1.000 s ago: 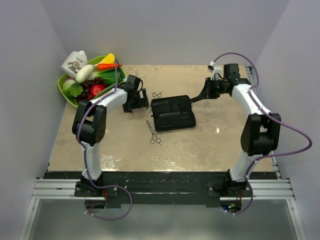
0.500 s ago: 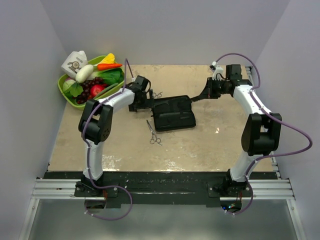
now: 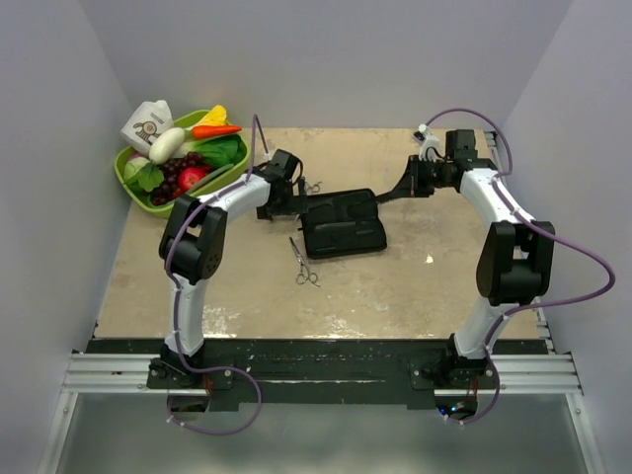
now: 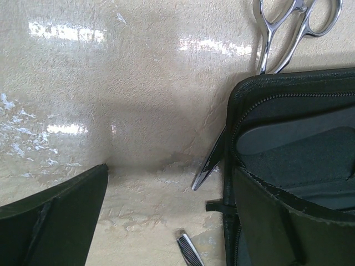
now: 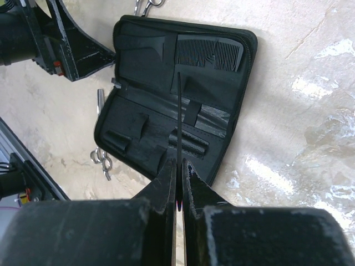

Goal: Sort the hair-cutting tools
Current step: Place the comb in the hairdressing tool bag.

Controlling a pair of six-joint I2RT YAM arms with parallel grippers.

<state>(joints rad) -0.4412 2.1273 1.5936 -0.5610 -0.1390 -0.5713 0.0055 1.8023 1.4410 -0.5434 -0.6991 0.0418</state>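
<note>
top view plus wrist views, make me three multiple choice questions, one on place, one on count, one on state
1. The scissors nearest the robot lie: A on the table by the case's near left corner, B inside the case, C on the floor.
2. Scissors in view: A one, B two, C four.
3. The right tool is: A wide open, B shut on scissors, C shut on a thin black comb.
Key: 1 A, bare table under them; 2 B, a second pair lies behind the case; 3 C, it pinches the comb.
</note>
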